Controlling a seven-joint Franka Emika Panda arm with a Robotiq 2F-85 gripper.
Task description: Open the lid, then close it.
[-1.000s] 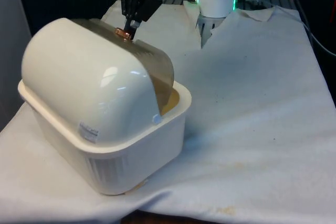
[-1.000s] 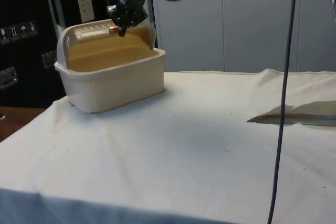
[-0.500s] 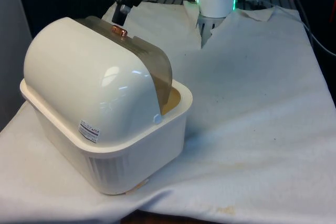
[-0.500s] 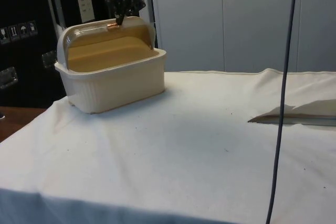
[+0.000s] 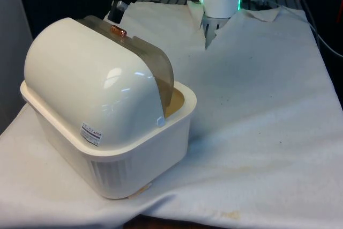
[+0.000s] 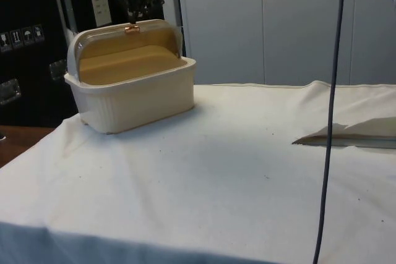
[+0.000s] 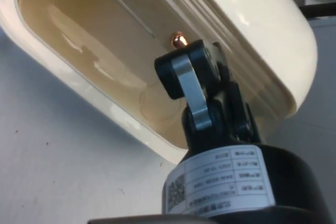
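Note:
A cream bread box (image 5: 96,95) stands on the cloth at the front view's left, its opening turned away from that camera. Its translucent brown roll lid (image 5: 153,60) is rolled up over the dome, and the tan inside shows in the side view (image 6: 124,69). The lid's copper knob (image 5: 117,29) sits near the top of the dome (image 6: 131,28). My gripper (image 5: 116,13) hangs just above the knob (image 6: 132,18), a little apart from it. In the wrist view the gripper (image 7: 202,61) is shut with nothing in it, and the knob (image 7: 177,39) lies beyond the tips.
The bread box (image 6: 133,91) stands close to the table's corner and edge. A black cable (image 6: 331,122) hangs down in the side view. A raised fold of cloth (image 6: 346,134) lies towards the robot's end.
The knob and lid have slid further back up over the dome. My gripper has risen off the knob and moved towards the front view's left.

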